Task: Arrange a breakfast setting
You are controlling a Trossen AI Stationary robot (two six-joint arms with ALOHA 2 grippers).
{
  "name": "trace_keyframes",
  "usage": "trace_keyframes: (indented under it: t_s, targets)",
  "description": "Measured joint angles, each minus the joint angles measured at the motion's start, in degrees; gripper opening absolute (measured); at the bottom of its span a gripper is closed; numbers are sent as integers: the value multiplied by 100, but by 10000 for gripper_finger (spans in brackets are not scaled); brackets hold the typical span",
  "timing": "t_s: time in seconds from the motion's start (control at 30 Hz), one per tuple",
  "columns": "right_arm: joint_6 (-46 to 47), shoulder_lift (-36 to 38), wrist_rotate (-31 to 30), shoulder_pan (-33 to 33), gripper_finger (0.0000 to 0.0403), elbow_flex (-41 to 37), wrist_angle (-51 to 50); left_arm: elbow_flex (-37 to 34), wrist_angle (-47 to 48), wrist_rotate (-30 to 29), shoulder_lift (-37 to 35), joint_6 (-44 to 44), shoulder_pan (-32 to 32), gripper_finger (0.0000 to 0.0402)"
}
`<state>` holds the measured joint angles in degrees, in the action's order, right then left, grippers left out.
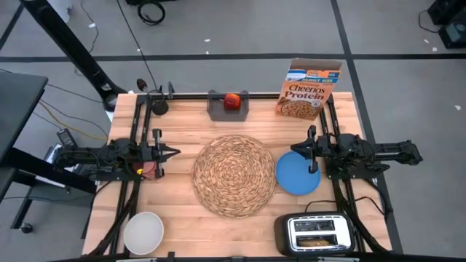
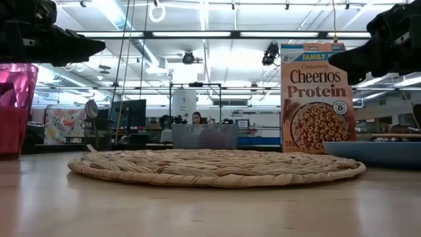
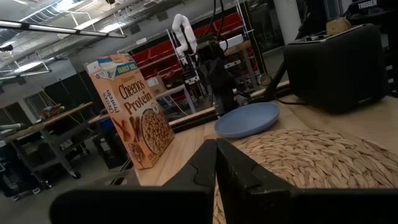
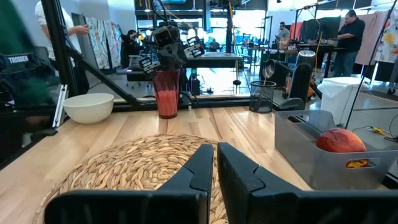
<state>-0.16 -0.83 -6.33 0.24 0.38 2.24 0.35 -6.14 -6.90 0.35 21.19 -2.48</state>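
Right gripper [image 1: 312, 154] is hovering closed and empty well above my round blue plate's rim, nearer than the left. Left gripper [image 1: 164, 153] is waiting closed and empty beside the round woven straw placemat [image 1: 233, 175].

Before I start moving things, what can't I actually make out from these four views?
- Metal spoon: handle partly hidden in the black mesh cup.
- Toast in the toaster: high view shows only a brownish blur in the slots.
- Red cup: cut off by the low view's edge; from above the left tool and arm cover most of it.
- Blue plate: right tool overlaps its rim.
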Motion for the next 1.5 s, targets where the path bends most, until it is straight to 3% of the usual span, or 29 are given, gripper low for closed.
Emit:
trace_keyframes:
  t_s: [0.97, 1.5]
  targets:
    - [0, 0, 0, 1, 34, 0, 0, -1, -1, 0, 1, 4, 2, 18]
    - [0, 1, 0, -1, 34, 0, 0, 1, -1, -326, 0, 1247, 7, 18]
